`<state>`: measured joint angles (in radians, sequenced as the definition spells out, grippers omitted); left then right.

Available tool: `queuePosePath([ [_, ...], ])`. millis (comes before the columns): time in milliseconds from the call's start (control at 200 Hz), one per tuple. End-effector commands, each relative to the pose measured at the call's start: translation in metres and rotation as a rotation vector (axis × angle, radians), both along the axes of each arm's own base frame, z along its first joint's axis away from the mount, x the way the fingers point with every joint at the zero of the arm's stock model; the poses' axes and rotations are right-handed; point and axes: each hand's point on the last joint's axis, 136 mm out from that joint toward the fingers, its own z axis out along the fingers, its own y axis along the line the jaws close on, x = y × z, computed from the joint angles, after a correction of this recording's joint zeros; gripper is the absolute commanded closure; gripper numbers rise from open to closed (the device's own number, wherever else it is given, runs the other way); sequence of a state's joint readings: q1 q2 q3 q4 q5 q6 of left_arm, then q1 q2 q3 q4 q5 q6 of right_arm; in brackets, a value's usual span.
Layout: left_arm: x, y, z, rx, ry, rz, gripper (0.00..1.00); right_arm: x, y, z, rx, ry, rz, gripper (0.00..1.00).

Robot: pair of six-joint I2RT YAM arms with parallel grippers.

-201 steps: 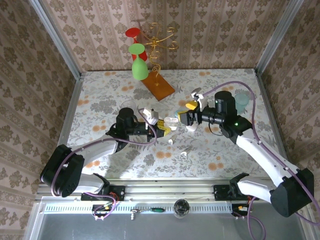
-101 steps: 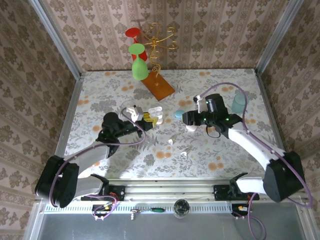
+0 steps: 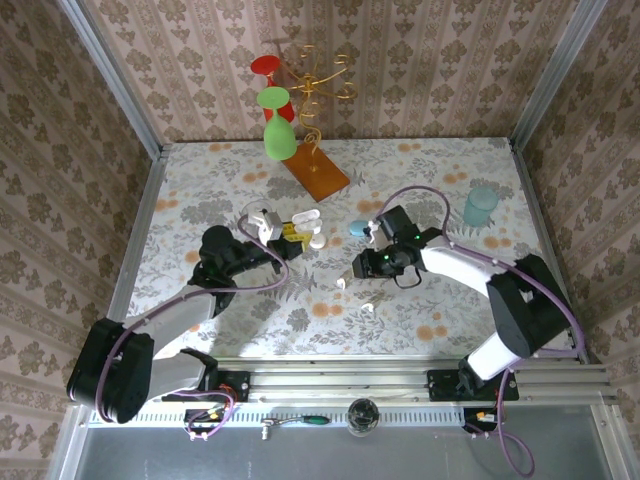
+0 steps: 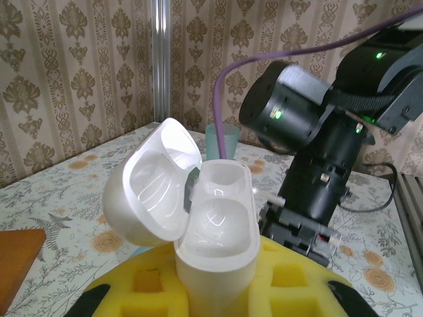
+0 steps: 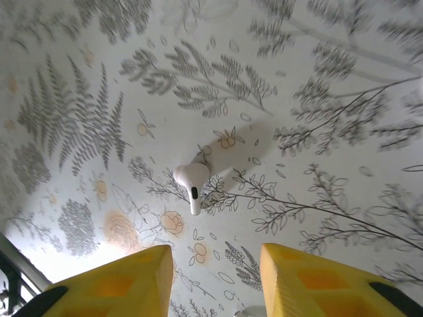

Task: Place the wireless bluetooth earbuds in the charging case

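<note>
My left gripper is shut on the white charging case, which stands upright between the yellow pads. Its lid hangs open to the left and both wells are empty. From above, the case sits left of centre. One white earbud lies on the floral table just ahead of my right gripper, which is open and low over the cloth with nothing between its fingers. From above, that earbud is left of the right gripper, and a second earbud lies nearer the front.
A pale blue case lies between the two arms. A teal cup stands at the right. At the back, a wooden base carries a wire rack with green and red glasses. Metal frame posts line the table's sides.
My right arm has swung down to the table near the earbud, its jaws narrowing. The left gripper carried the case left and back earlier, then held still.
</note>
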<state>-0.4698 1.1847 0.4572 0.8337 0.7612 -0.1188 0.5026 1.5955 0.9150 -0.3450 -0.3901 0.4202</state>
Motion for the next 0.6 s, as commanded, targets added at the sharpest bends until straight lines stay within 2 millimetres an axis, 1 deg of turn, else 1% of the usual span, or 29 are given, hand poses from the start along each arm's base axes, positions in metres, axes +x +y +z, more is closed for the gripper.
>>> queuePosePath([
  [0,0.000,0.001,0.001,0.003,-0.015,-0.002,1.00,0.002,0.019,-0.005,0.013,0.043,0.027,0.60],
  [55,-0.001,0.001,-0.001,0.006,-0.012,-0.003,1.00,0.003,0.024,-0.011,0.002,0.061,0.033,0.60],
  [230,-0.002,0.002,-0.006,0.010,0.006,-0.001,1.00,0.009,0.036,-0.022,0.013,0.089,0.044,0.64],
  [395,-0.003,0.002,-0.007,0.011,0.007,-0.002,1.00,0.006,0.044,-0.030,0.025,0.127,0.071,0.64],
  [595,-0.003,0.001,-0.007,0.012,0.010,-0.008,1.00,0.005,0.045,-0.039,0.015,0.154,0.075,0.65],
])
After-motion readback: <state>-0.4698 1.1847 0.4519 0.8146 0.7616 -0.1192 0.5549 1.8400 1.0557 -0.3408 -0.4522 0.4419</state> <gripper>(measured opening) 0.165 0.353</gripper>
